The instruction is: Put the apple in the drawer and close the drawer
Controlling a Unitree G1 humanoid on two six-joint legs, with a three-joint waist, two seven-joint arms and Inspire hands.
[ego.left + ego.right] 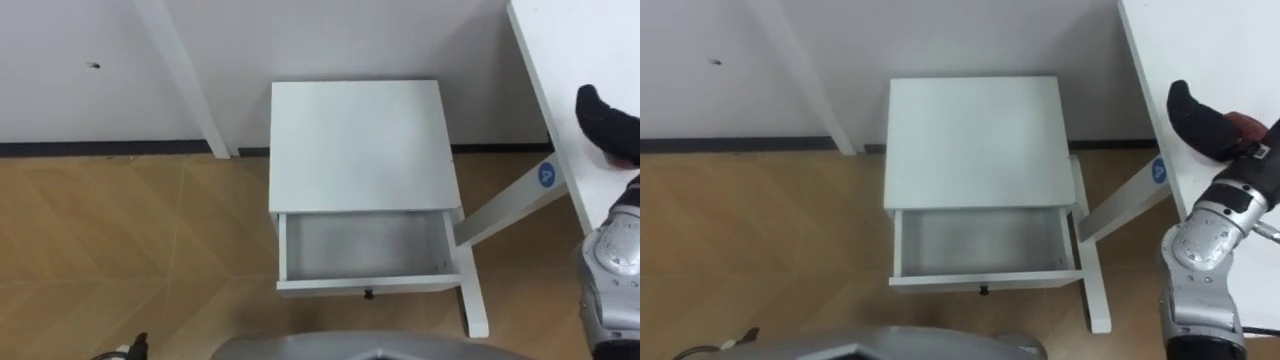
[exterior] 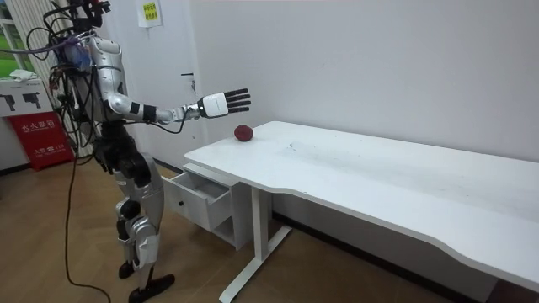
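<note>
A dark red apple (image 2: 243,133) lies on the white table (image 2: 379,177) near its end; a sliver of the apple (image 1: 1243,124) shows behind my fingers. My right hand (image 2: 223,103) is stretched out over that end of the table, just above and short of the apple, open with straight fingers and holding nothing; the hand (image 1: 1193,118) also appears at the right edge. Below me stands a small white cabinet (image 1: 355,140) with its drawer (image 1: 365,245) pulled out and empty. A bit of my left hand (image 1: 135,346) shows at the lower left edge.
The table's slanted white leg (image 1: 505,205) and foot (image 1: 473,300) pass close to the drawer's right side. A white door frame runs down the wall on the left. Wooden floor (image 1: 130,240) lies left of the cabinet.
</note>
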